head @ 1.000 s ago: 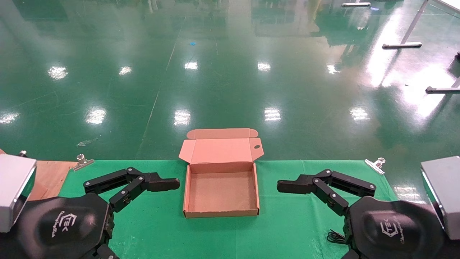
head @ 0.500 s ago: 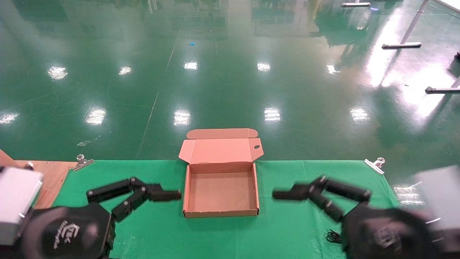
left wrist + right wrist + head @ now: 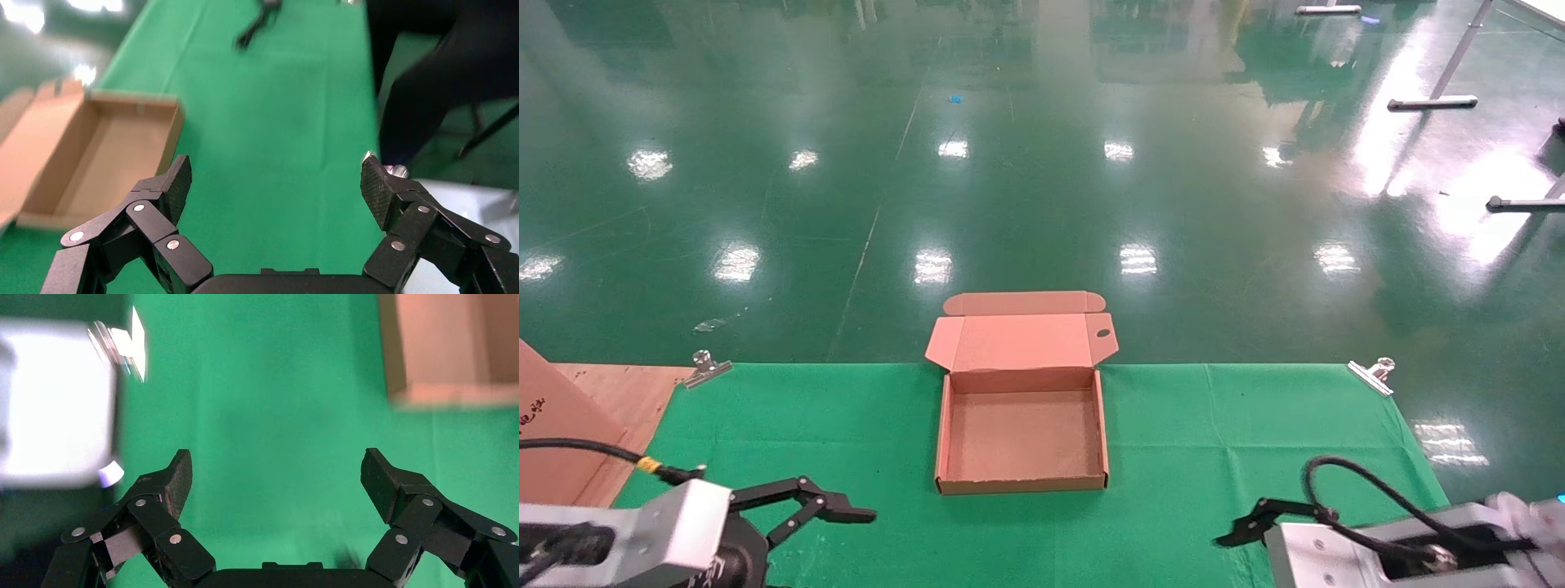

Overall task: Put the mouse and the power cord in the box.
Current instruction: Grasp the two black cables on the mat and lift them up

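Box (image 3: 941,437) sits open mid-desk (image 3: 1214,425), lid hinged toward the far edge, empty. It lies ahead and inward of both arms, nearer my left pincer (image 3: 272,184) at the near-left corner than my right pincer (image 3: 275,478) at the near-right; both gape wide, holding nothing. Cord lies on the cloth toward the right; mouse I cannot find in view. Since a second ago both arms have drawn back from flanking the box to the near edge.
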Controlling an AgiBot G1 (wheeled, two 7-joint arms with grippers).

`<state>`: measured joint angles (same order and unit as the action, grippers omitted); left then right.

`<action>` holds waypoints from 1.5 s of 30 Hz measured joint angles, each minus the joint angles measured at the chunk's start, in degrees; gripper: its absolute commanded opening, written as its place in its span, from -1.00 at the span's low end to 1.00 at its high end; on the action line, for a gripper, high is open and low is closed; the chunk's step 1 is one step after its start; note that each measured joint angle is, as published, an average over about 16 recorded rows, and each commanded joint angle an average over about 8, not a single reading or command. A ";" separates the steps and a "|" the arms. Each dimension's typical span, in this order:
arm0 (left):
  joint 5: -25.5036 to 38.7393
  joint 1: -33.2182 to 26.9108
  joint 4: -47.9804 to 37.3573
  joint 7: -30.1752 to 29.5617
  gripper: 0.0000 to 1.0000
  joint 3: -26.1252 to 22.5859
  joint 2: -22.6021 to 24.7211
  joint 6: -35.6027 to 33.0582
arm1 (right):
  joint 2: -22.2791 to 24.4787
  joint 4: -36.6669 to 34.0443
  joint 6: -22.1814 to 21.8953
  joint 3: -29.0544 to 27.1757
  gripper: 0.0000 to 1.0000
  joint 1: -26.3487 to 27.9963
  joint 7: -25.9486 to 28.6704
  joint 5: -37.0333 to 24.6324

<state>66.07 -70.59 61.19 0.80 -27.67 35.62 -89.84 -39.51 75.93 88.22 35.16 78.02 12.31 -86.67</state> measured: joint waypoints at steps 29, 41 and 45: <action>35.90 -14.29 -37.94 26.16 1.00 -16.58 16.28 16.36 | -15.18 -34.70 -19.72 10.89 1.00 4.76 -19.88 -27.33; 35.28 -15.82 -49.31 33.43 0.98 -15.96 19.49 20.26 | -20.44 -54.14 -25.49 9.84 1.00 7.49 -30.92 -25.51; 35.26 -16.37 -51.82 35.17 0.07 -15.94 20.22 20.79 | -21.22 -58.75 -26.36 9.13 0.42 8.40 -34.19 -24.27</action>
<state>101.32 -86.95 9.37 35.97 -43.61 55.84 -69.05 -60.73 17.18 61.86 44.29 86.42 -21.88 -110.94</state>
